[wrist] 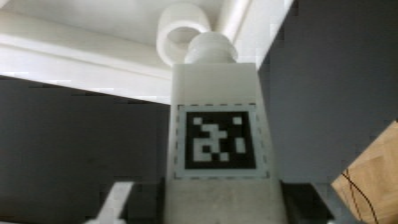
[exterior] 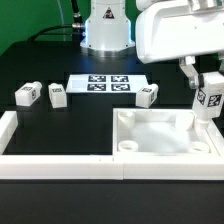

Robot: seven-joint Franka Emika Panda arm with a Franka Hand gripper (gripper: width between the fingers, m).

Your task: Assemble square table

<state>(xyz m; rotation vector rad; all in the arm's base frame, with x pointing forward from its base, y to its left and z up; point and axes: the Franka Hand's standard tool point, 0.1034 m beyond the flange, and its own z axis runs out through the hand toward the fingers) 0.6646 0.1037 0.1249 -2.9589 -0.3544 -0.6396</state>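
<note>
1. Held leg [exterior: 208, 106]: tilted, long axis leaning off vertical, narrow tip pointing down, poised at the far corner of the tabletop [exterior: 160, 140] on the exterior view's right. Cannot tell whether touching that corner or just above it.
2. Tabletop: lying rim-up on the black table [exterior: 60, 125], close behind the front border rail [exterior: 60, 166]. No leg standing in it yet, by the look of things.
3. Gripper [exterior: 203, 84]: clamped on the held leg's upper part, with a finger either side of the tagged face in the wrist view.
4. Relation that matters: corner hole [wrist: 178, 40] showing as a raised ring just beside the leg's tip, not squarely beneath it. Probably calls for a slight sideways correction before lowering and twisting, axis brought vertical.
5. Farther out: first loose leg [exterior: 27, 95] and second loose leg [exterior: 57, 96] lying at the exterior view's left. Third loose leg [exterior: 148, 96] just beyond the tabletop's far rim, near the marker board [exterior: 103, 83].
6. Writing: none readable. Only black-white tags on legs and marker board; no brand visible.
</note>
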